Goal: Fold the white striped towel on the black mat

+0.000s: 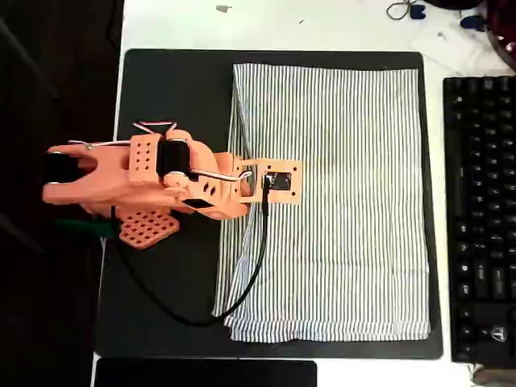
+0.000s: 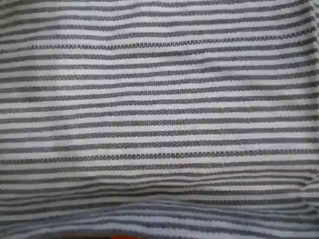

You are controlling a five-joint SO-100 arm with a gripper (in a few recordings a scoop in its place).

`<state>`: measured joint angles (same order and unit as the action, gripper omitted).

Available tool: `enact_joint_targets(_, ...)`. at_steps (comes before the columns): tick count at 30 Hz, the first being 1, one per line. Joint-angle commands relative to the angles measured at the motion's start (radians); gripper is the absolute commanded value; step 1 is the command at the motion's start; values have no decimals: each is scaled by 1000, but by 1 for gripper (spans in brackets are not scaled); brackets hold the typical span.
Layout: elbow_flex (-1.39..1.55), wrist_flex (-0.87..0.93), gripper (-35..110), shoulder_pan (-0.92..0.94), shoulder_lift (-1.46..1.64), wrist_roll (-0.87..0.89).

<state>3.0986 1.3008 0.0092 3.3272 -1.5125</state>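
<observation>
The white striped towel (image 1: 347, 201) lies spread flat on the right two thirds of the black mat (image 1: 173, 89), its stripes running top to bottom in the overhead view. Its left edge is slightly rumpled and layered. My orange arm reaches in from the left, and its gripper end (image 1: 270, 184), capped by the wrist camera mount, sits over the towel's left edge at mid-height. The fingers are hidden under the mount. In the wrist view the towel (image 2: 159, 114) is very close, with a soft fold along the bottom and a sliver of orange at the lower edge.
A black keyboard (image 1: 480, 218) lies just right of the mat. The arm's black cable (image 1: 242, 294) loops down over the towel's lower left corner onto the mat. A dark flat object (image 1: 205, 373) sits below the mat. Small items lie at the top right (image 1: 407, 10).
</observation>
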Motion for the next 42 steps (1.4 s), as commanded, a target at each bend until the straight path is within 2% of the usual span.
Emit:
enact_joint_targets(1,17,14,3,-132,6,-35)
enact_joint_targets(35,17,14,3,-143,5,-17)
enact_joint_targets(37,17,11,3,-120,6,72)
enact_joint_targets(42,17,11,8,-104,6,67)
